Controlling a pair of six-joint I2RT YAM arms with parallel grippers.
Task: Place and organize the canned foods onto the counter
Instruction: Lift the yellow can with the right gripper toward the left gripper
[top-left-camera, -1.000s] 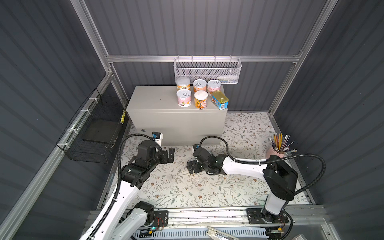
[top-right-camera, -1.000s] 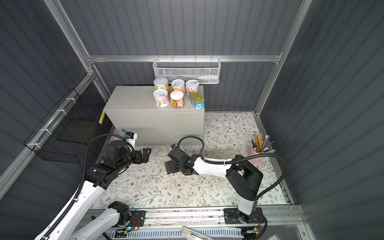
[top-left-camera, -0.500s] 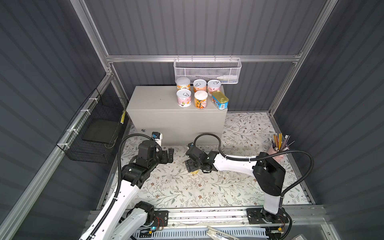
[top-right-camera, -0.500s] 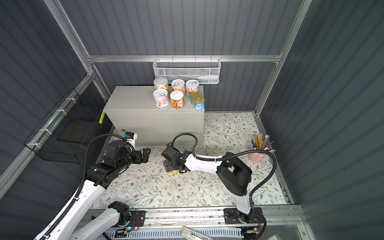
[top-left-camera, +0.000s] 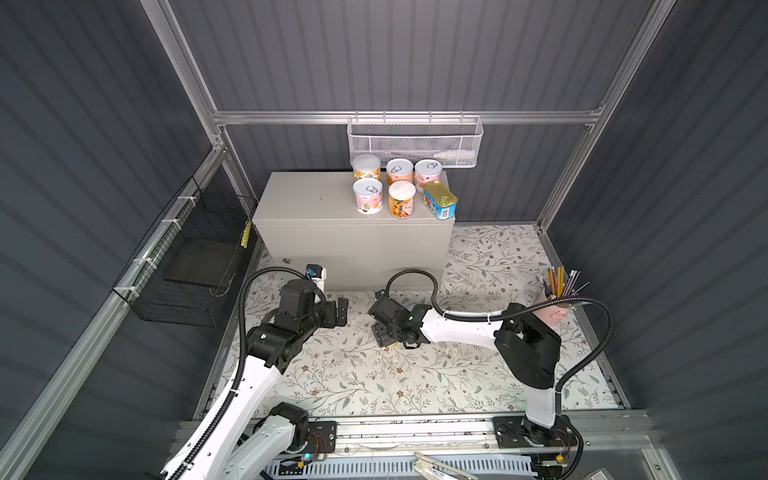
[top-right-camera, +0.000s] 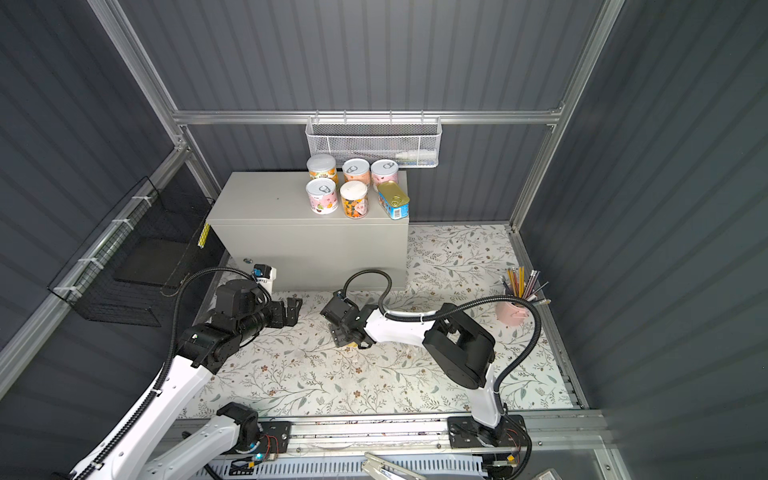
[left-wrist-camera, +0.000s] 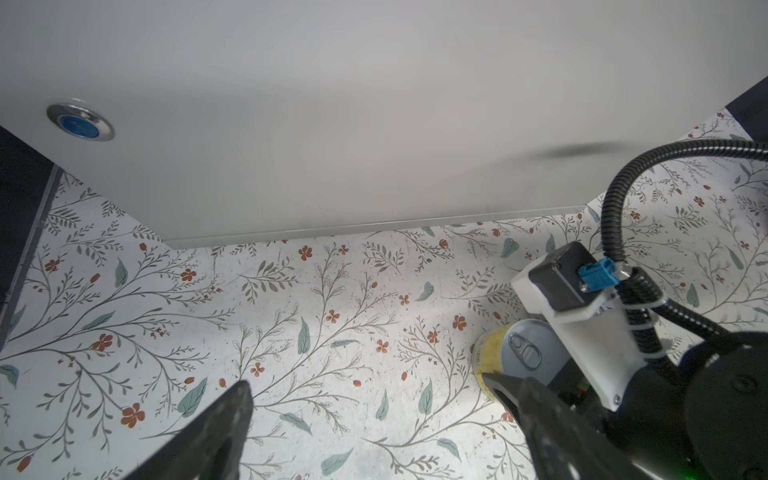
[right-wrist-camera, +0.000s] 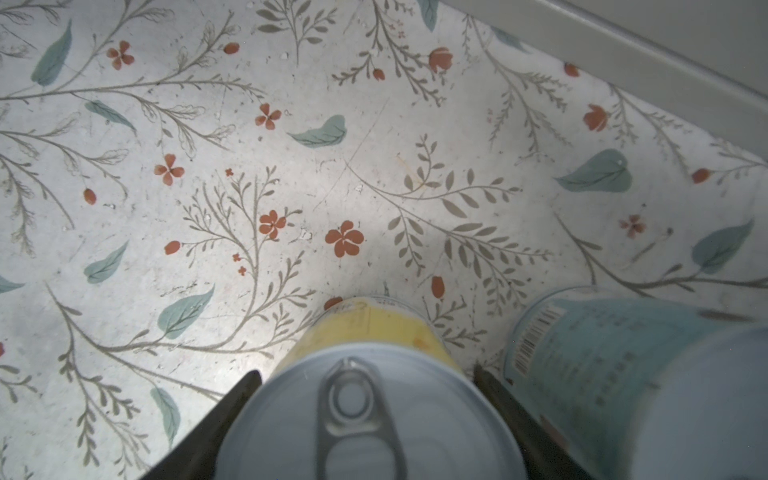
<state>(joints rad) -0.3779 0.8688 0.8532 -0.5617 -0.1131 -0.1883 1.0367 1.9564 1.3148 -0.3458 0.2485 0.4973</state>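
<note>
The right claw (right-wrist-camera: 365, 374) straddles a yellow can (right-wrist-camera: 365, 328) standing upright on the floral mat (right-wrist-camera: 208, 166) before the counter (top-left-camera: 316, 199); whether it grips cannot be told. A square squeeze and a straight lift should spare the blue can (right-wrist-camera: 602, 353) just beside. The left claw (left-wrist-camera: 365, 382) gapes, empty.

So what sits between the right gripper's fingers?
The yellow can, upright, pull-tab lid up, in the right wrist view; the pale blue can is beside it, outside the fingers.
</note>
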